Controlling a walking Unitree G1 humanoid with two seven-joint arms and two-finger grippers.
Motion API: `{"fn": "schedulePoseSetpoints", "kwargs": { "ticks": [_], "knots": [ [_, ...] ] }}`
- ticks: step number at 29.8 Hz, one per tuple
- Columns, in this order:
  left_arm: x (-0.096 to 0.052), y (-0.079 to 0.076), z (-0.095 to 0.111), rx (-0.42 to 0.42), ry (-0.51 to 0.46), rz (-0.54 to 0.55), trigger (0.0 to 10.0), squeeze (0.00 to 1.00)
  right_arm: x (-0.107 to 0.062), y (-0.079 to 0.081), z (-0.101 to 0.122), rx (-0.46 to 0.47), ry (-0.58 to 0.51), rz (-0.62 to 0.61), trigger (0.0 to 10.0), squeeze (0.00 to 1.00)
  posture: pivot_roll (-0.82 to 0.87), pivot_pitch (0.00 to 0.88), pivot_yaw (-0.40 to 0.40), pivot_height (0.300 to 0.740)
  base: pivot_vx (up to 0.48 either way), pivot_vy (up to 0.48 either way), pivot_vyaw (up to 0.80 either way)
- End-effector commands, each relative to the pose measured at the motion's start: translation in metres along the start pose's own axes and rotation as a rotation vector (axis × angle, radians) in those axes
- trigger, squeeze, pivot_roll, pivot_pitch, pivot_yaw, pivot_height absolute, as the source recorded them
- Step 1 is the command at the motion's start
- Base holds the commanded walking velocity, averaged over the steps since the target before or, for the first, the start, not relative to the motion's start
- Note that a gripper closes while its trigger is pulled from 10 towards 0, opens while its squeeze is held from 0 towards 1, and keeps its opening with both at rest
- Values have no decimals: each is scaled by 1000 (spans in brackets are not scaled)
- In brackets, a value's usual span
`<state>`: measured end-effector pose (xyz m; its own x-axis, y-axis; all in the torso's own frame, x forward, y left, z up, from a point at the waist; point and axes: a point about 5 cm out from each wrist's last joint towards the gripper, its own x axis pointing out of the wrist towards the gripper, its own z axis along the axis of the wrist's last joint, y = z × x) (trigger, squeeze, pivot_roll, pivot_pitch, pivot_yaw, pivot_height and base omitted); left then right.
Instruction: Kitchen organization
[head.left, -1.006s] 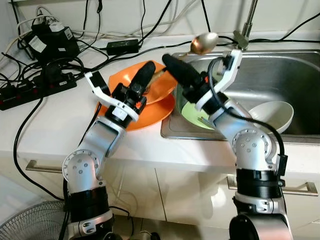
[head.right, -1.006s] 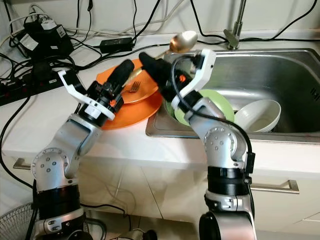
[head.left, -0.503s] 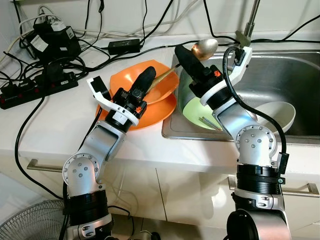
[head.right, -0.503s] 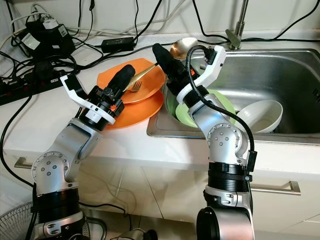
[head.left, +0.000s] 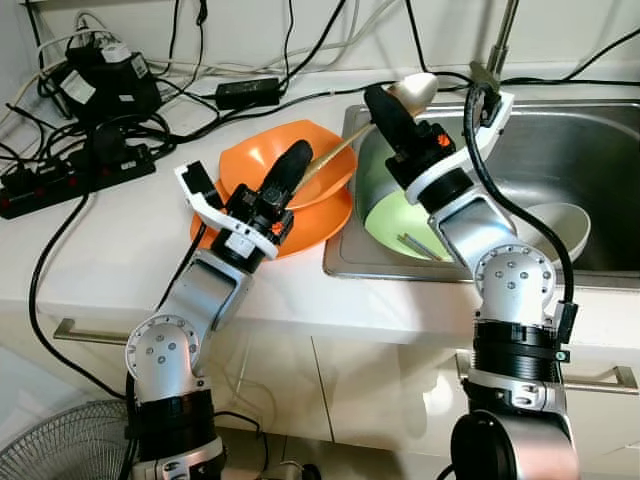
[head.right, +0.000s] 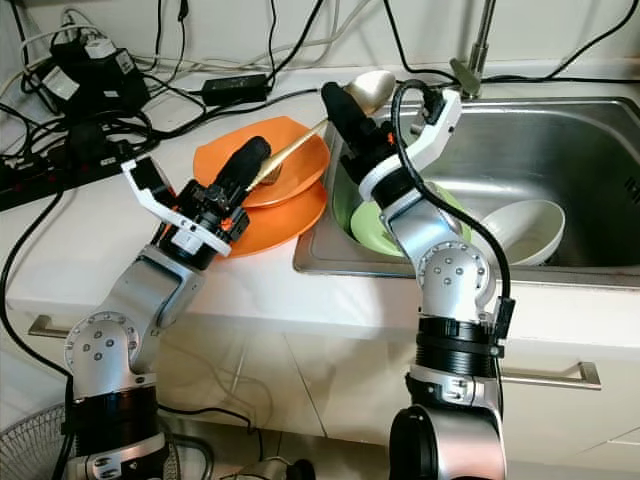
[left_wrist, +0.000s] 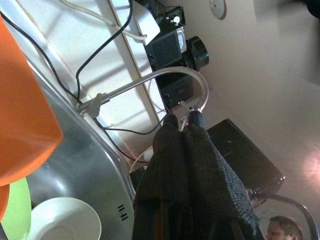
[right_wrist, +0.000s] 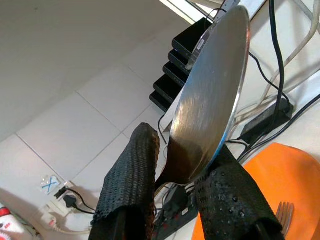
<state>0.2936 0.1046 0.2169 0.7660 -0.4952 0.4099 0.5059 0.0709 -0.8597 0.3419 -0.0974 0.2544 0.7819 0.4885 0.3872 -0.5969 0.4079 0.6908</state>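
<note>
The gold spoon (head.left: 413, 92) is sitting in the upper middle of the left eye frame, its bowl raised over the sink's (head.left: 570, 150) back left corner and its handle slanting down across the orange plates (head.left: 312, 215). The right wrist view alone is showing the bowl's shiny, mirror-like face wedged between the right gripper (right_wrist: 170, 187) fingers. The left gripper (head.left: 285, 172) is pressing its fingers together above the plates, holding nothing visible.

Sink (head.left: 590, 150) basin stands open at 3 o'clock; cables (head.left: 150, 130) crowd the counter (head.left: 100, 260) at 10 o'clock, orange plates (head.left: 320, 215) block centre.
</note>
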Motion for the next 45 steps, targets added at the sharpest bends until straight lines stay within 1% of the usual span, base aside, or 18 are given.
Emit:
{"fn": "schedulePoseSetpoints", "kwargs": {
  "ticks": [1,3,7,10,11,12,13,15,16,18,21,22,23,27,30,31,38,45],
  "knots": [
    [2,-9,-3,28,32,-31,0,0,3,2,0,-14,8,-9,0,0,-37,44,152,740,0,0,0],
    [2,-9,-4,28,35,-34,0,0,3,2,-1,-12,12,-7,0,0,-36,44,153,740,0,0,0],
    [2,-10,-5,32,42,-35,0,0,1,10,-7,-12,58,73,0,0,-37,46,154,740,0,0,0],
    [2,-9,-5,43,39,-26,0,0,0,13,-9,-10,67,88,0,0,-35,45,153,740,0,0,0],
    [2,-8,-3,62,36,-14,941,0,0,13,-9,-8,68,89,0,0,-35,45,153,740,0,0,0],
    [2,-7,-3,75,34,-5,941,0,0,13,-10,-6,69,90,0,0,-35,45,153,740,0,0,0],
    [3,-6,-1,80,28,7,3490,0,0,12,-10,-7,74,90,0,0,-36,45,153,740,0,0,0],
    [3,-2,1,79,15,34,3451,0,0,12,-12,-7,82,94,0,0,-35,45,153,740,0,0,0],
    [3,0,2,90,18,50,3098,0,-1,12,-13,-7,88,96,0,0,-34,44,153,740,0,0,0],
    [3,1,1,102,24,57,2902,0,-1,11,-13,-7,90,96,0,0,-34,44,153,740,0,0,0],
    [2,6,1,126,28,102,3098,0,-1,10,-13,-9,87,85,0,0,-35,44,154,740,0,0,0],
    [2,9,0,140,36,121,10000,639,-1,9,-12,-10,82,76,0,0,-36,44,154,740,0,0,0],
    [1,11,-2,150,56,131,10000,1000,0,7,-11,-12,73,58,0,0,-36,43,154,740,0,0,0],
    [0,12,-8,194,114,140,10000,1000,1,-1,-7,-20,40,-8,0,0,-34,44,152,740,0,0,0],
    [0,11,-9,202,125,136,10000,1000,1,-4,-6,-21,29,-28,0,0,-34,44,151,740,0,0,0],
    [1,11,-11,209,135,136,10000,1000,2,-9,-3,-20,6,-69,0,0,-32,44,149,740,0,0,0],
    [2,8,-15,222,153,127,10000,1000,4,-15,-2,-11,-21,-121,0,0,-31,44,148,740,0,0,0],
    [1,7,-20,253,193,127,10000,1000,3,-34,13,-19,-105,-260,0,0,-32,43,149,740,0,0,0]
  ]
}}
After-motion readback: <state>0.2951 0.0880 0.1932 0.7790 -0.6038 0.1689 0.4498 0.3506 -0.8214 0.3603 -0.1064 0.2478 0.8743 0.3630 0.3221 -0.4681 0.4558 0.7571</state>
